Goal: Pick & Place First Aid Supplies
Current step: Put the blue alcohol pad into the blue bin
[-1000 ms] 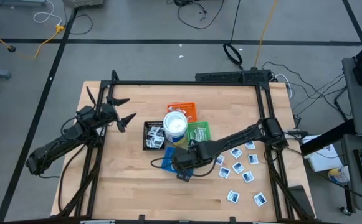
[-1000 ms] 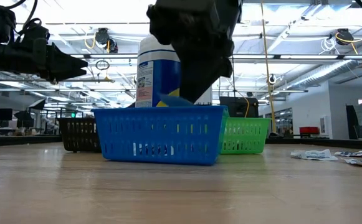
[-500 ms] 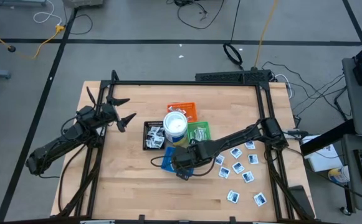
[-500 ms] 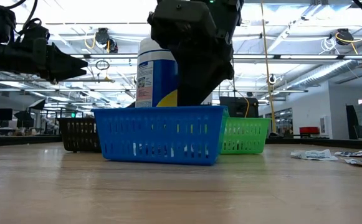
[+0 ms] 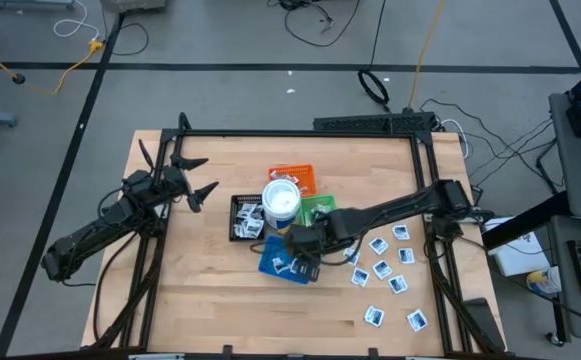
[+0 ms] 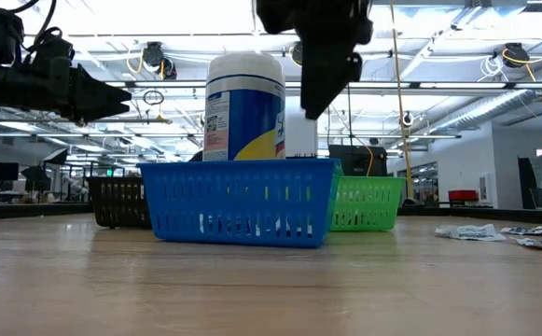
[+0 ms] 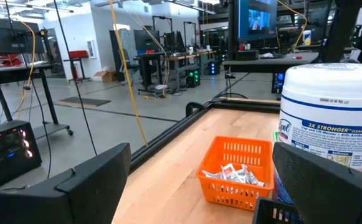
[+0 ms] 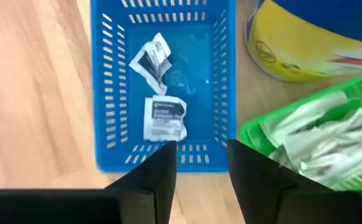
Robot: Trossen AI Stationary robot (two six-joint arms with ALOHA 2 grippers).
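My right gripper (image 8: 202,171) hangs open and empty above the right end of the blue tray (image 8: 100,93), fingers pointing steeply down. Two white packets (image 8: 164,118) (image 8: 151,59) lie flat on the floor of the blue tray (image 5: 270,265). In the high view the right gripper (image 5: 303,245) is over the tray's far right corner. Several more white packets (image 5: 382,268) lie loose on the table at the right. My left gripper (image 5: 210,175) waits open at the far left, held level above the table.
A white tub with a blue band (image 5: 281,200) stands just behind the blue tray. Around it are a green tray (image 5: 322,212) with wrapped strips, an orange tray (image 5: 295,178) and a black tray (image 5: 247,218) with packets. A black frame (image 5: 300,132) borders the table.
My right gripper has opened and risen out of the blue tray, drawing back toward the table's far right. The small thing at its fingertips in the low view is gone from them, and two packets now show in the tray.
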